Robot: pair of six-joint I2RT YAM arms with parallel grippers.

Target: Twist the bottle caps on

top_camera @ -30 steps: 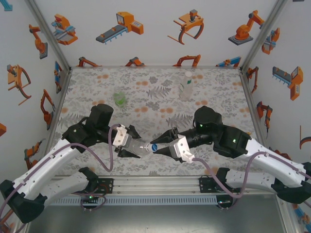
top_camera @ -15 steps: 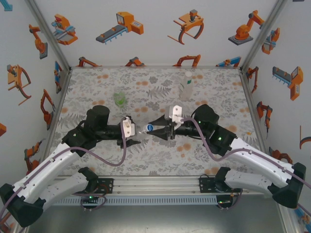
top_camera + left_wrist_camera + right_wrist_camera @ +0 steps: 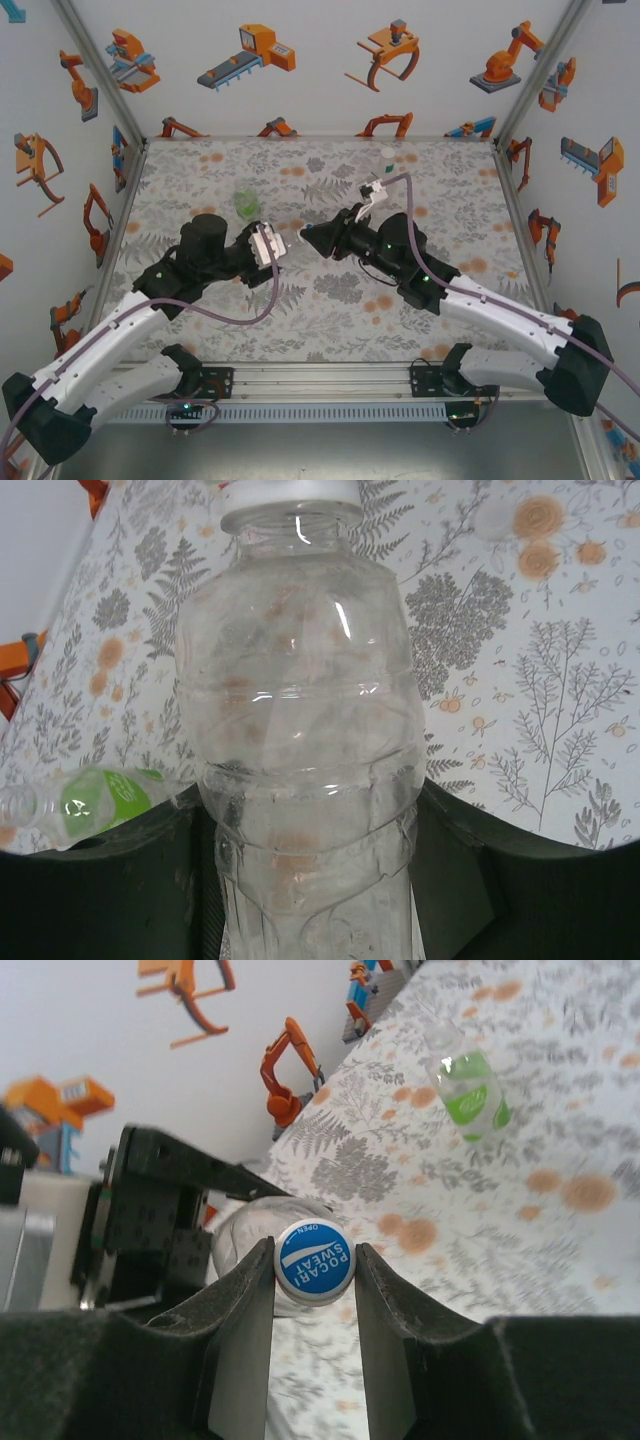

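My left gripper (image 3: 275, 250) is shut on the body of a clear bottle (image 3: 300, 710), holding it above the middle of the table with its neck toward the right arm. A white bottle cap with a blue top (image 3: 313, 1262) sits on that neck. My right gripper (image 3: 315, 1256) is shut on this cap, one finger on each side of its rim. In the top view the two grippers meet nose to nose, the right gripper (image 3: 310, 238) at the bottle (image 3: 291, 245). In the left wrist view the cap's white rim (image 3: 290, 490) shows at the upper edge.
A green-tinted bottle (image 3: 246, 203) stands behind the left gripper, also seen as the green bottle (image 3: 470, 1090) in the right wrist view. A clear bottle with a pale label (image 3: 383, 185) stands at the back, behind the right wrist. Walls close in the table (image 3: 450, 200) on three sides.
Both grippers have moved away from the near edge toward the table's middle, keeping bottle and cap together. The right wrist has rolled round on the cap, its camera swinging from below to the far side.
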